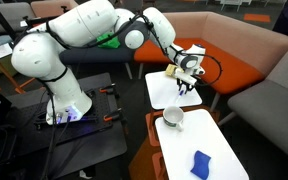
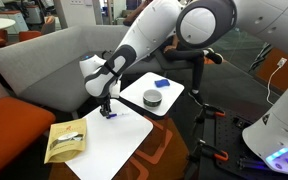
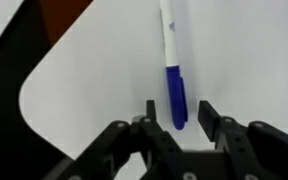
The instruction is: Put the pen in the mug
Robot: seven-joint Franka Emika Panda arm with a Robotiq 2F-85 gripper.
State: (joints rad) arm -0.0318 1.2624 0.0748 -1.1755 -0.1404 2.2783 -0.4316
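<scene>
The pen [image 3: 174, 80] has a blue cap and a white barrel and lies flat on the white table [image 3: 94, 80]. In the wrist view my gripper [image 3: 179, 110] is open, with one finger on each side of the pen's blue end and a gap on both sides. In both exterior views the gripper [image 1: 187, 82] [image 2: 106, 106] is down at the table surface. A speck of blue pen [image 2: 113, 115] shows beside the fingers. The white-grey mug [image 1: 172, 118] [image 2: 152, 98] stands upright on a neighbouring small table, apart from the gripper.
A flat blue cloth [image 1: 201, 163] [image 2: 161, 82] lies beyond the mug. A tan boxy bag [image 2: 66, 140] sits on the pen's table near its corner. Grey and orange sofas [image 1: 254, 60] [image 2: 44, 60] surround the tables.
</scene>
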